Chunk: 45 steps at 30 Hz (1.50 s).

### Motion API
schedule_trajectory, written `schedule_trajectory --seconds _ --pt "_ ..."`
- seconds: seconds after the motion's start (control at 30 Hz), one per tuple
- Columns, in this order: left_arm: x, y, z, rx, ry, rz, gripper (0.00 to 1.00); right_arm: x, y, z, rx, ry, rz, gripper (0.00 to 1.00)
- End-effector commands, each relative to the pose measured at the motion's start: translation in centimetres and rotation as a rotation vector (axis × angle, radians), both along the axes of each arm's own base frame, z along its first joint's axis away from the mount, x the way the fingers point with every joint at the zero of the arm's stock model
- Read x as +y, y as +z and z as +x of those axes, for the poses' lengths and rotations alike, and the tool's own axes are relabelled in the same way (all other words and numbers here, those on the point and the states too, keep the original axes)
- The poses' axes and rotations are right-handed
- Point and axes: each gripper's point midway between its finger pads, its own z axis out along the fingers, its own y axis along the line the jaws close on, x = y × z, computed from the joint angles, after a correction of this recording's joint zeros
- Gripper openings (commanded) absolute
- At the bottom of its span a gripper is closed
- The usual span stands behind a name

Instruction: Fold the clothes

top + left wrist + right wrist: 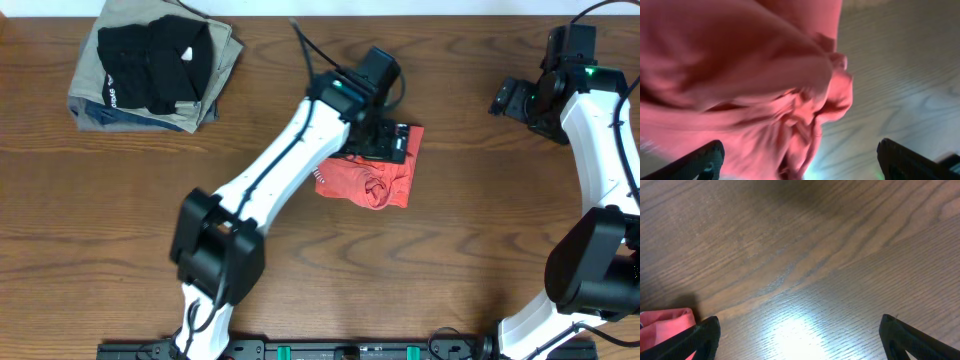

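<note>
The clothes, a red-orange T-shirt (pixel 372 180), lie as a small rumpled bundle at the middle of the table. My left gripper (pixel 386 141) hangs over the bundle's far edge, jaws open. In the left wrist view the shirt (pixel 740 75) fills most of the frame, blurred, with bunched folds between the wide-apart fingertips (pixel 707 159); the left gripper (pixel 800 165) grips nothing. My right gripper (pixel 507 98) is at the far right, away from the shirt. It stands open (pixel 800 340) over bare wood, with a corner of the shirt (pixel 665 327) at the lower left of its view.
A folded black garment (pixel 155 55) rests on a folded khaki one (pixel 205 100) at the table's back left corner. The left arm (pixel 270 170) stretches diagonally across the middle. The wooden table (pixel 480 250) shows to the right of the shirt.
</note>
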Motion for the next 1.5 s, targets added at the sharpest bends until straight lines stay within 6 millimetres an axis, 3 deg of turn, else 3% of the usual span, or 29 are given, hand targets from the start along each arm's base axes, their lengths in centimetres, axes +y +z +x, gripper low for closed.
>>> schedule_trajectory --seconds 0.0,0.47,0.6,0.8,0.9,1.03,1.27,1.47 --pt "-1.6 -1.6 -0.4 0.086 0.017 -0.065 0.98 -0.3 -0.2 -0.2 0.006 -0.02 -0.004 0.99" --pt "-4.2 -2.0 2.0 0.045 0.065 -0.172 0.99 -0.3 -0.2 -0.2 0.006 -0.02 -0.004 0.99" --pt "-5.1 -3.0 2.5 0.035 0.068 -0.187 0.89 -0.3 -0.2 -0.2 0.006 -0.02 -0.004 0.99" --pt "-6.5 -4.4 3.6 0.003 0.057 -0.214 0.66 -0.3 -0.2 -0.2 0.006 -0.02 -0.004 0.99" --pt "-7.1 -4.5 4.4 -0.024 0.054 -0.236 0.44 -0.3 -0.2 -0.2 0.006 -0.02 -0.004 0.99" --pt "-7.6 -3.8 5.0 -0.052 0.061 -0.265 0.07 -0.3 -0.2 -0.2 0.006 -0.02 -0.004 0.99" --pt "-8.8 -0.5 5.4 -0.095 0.07 -0.322 0.06 -0.3 -0.2 -0.2 0.006 -0.02 -0.004 0.99" --pt "-9.9 -1.2 5.0 -0.142 0.066 -0.282 0.07 -0.3 -0.2 -0.2 0.006 -0.02 -0.004 0.99"
